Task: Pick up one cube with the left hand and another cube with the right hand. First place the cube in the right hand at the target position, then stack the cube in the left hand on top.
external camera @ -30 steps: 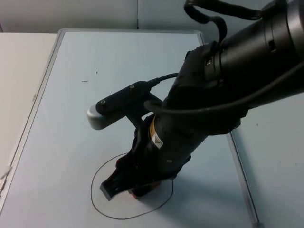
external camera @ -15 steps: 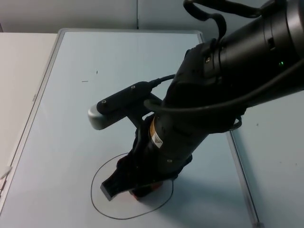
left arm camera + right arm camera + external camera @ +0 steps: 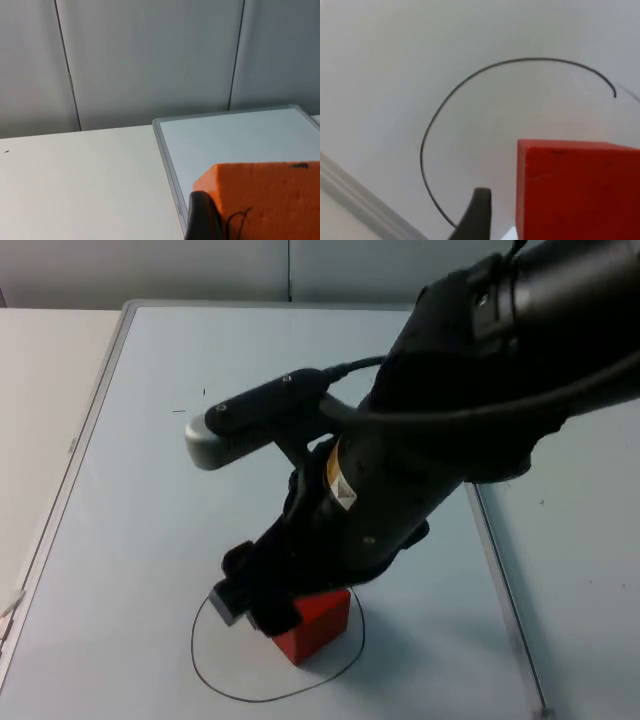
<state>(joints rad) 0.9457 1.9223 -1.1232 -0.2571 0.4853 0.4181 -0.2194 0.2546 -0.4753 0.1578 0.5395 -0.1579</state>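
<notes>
Red cube [image 3: 312, 624] of matte foam sits on the whiteboard inside a hand-drawn black circle [image 3: 205, 670], near the front of the board in the top view. Right gripper [image 3: 248, 605] hangs just over the cube's left edge, and its black arm covers the cube's upper part from above. In the right wrist view the red cube [image 3: 577, 187] stands beside one black fingertip [image 3: 476, 210], with a gap of bare board between them; the fingers are apart and hold nothing. The circle's line [image 3: 445, 105] curves round the cube on the far side.

Left gripper [image 3: 250, 220] is clamped on an orange foam cube [image 3: 260, 197], whose face shows a thin dark scribble; one black finger [image 3: 202, 217] presses against the cube's side.

Whiteboard [image 3: 140, 490], pale with a silver frame, lies on the white table top [image 3: 40, 420]. A few tiny dark marks dot its far left part. Beyond the board's far edge rises the grey partition wall [image 3: 150, 60], split by thin vertical seams.
</notes>
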